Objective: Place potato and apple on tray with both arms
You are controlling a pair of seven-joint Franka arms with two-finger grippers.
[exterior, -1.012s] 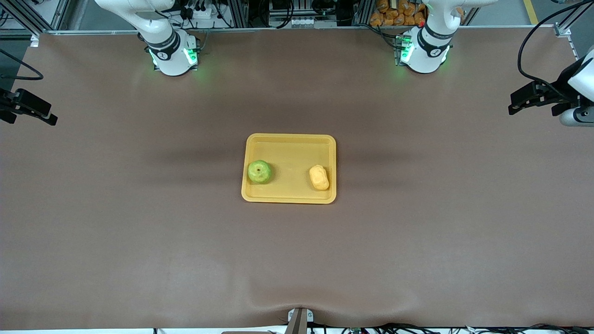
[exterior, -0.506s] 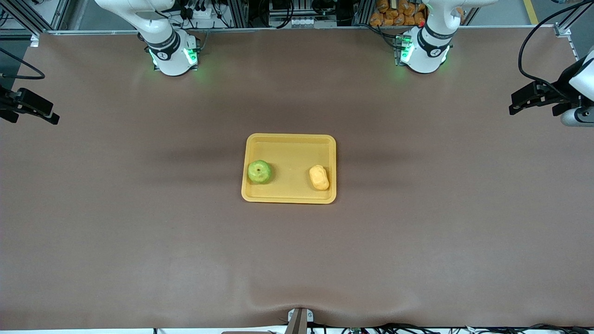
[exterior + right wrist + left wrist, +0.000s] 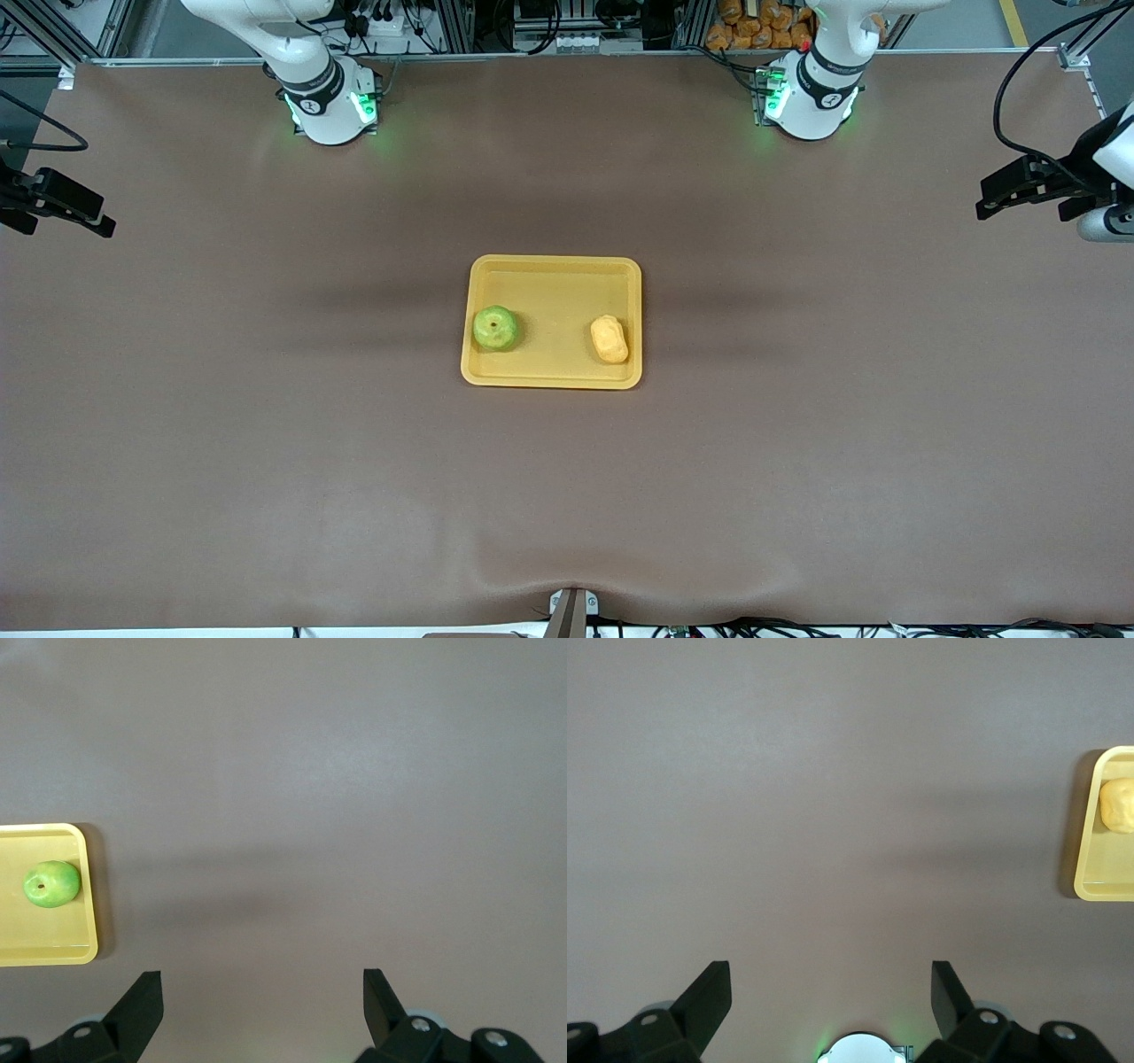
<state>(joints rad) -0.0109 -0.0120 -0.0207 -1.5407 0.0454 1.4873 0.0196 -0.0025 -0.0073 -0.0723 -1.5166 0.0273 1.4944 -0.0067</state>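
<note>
Both items are placed on the tray (image 3: 551,275): the apple (image 3: 495,328) toward the right arm's end, the potato (image 3: 609,339) toward the left arm's end, well apart, each resting free. The tray sits mid-counter (image 3: 266,443). The left gripper (image 3: 831,985) is spread wide and empty over bare counter at the left arm's end; the right gripper (image 3: 262,989) is likewise wide and empty at the right arm's end. The task is judged complete; nothing is left to place.
</note>
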